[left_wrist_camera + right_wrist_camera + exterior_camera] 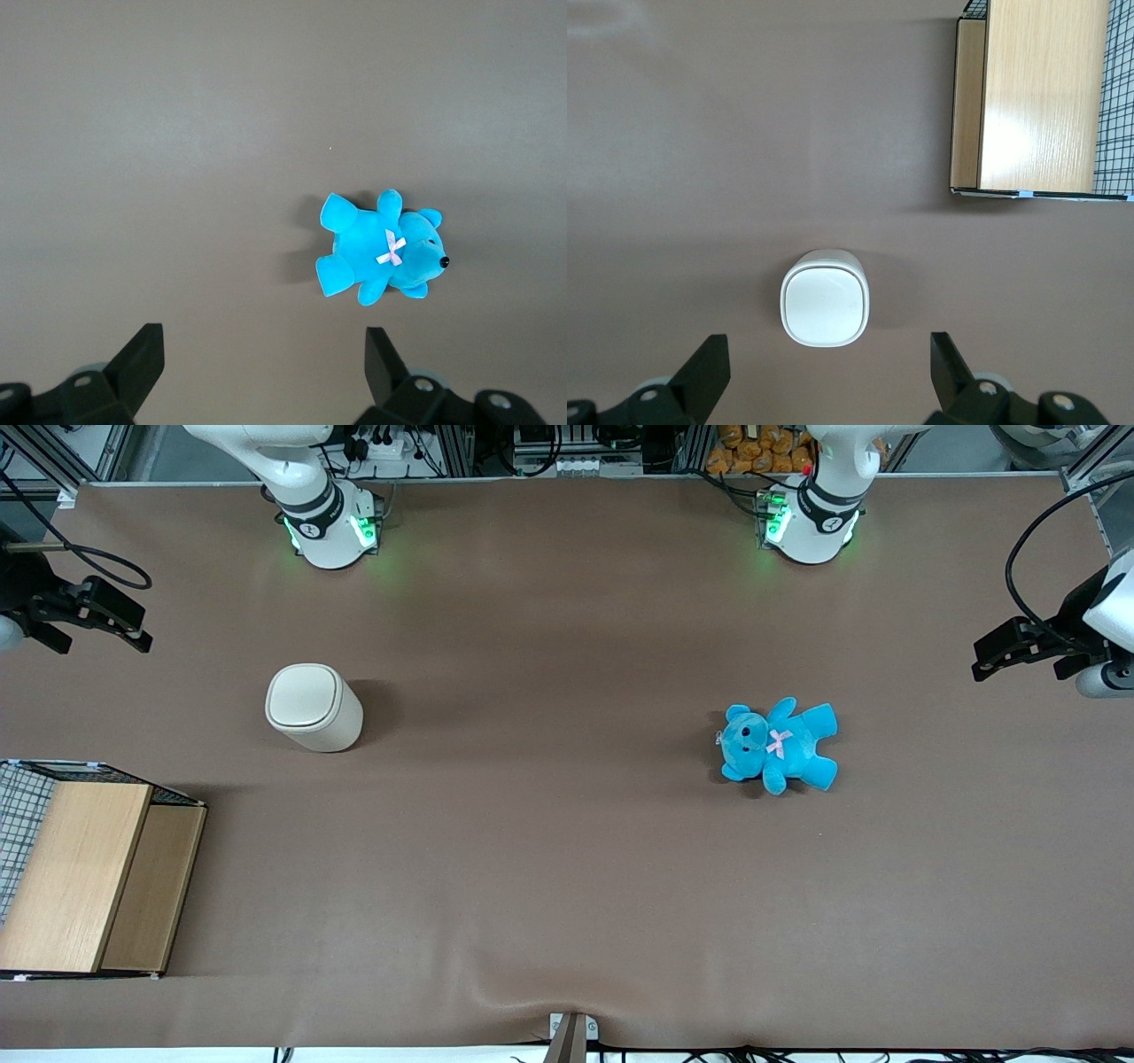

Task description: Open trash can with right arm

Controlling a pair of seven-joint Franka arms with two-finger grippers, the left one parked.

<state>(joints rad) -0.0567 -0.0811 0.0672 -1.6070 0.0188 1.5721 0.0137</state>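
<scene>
A robotics lab, by every sign: a wide tabletop (pixel 567 886) under a brown cover carries two white arm bases (pixel 332 531) lit green; aluminium framing (pixel 53 460) and bundled cables (pixel 567 447) run along its edge farthest from the front camera; the right arm's black gripper (pixel 84 615) hangs at the working arm's end, fingers spread apart; mixed test props, a trash can (pixel 314 708) and blue teddy (pixel 780 744), lie about.
</scene>
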